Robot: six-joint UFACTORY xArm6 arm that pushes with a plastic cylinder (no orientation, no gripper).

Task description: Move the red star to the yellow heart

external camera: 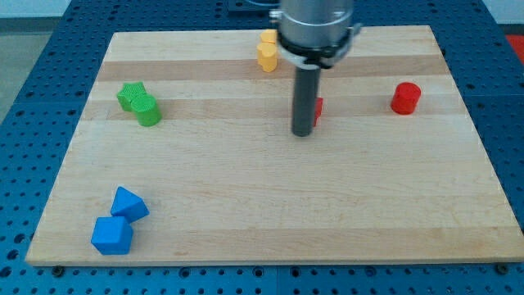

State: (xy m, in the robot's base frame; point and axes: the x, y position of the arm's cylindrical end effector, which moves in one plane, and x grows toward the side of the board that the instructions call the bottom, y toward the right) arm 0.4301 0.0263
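The table (270, 213) is a pale wooden board resting on a blue perforated base (24, 98). The arm's grey housing (315, 29) enters from the view's top and ends in a dark rod; there are no fingers on this rig, so nothing opens, closes or grips.

My tip (304, 133) sits near the table's centre. The red star (318, 109) is almost wholly hidden behind the rod, touching or just beside it on the view's right; only a red sliver shows.

The yellow heart (267, 56) lies near the top edge, up and to the view's left of the star, with a second yellow block (268, 36) touching it above.

Handling, as a judgement: the star is likely light, rigid and free-sliding. Push from its lower-right side, centred, since its points may make it rotate away.
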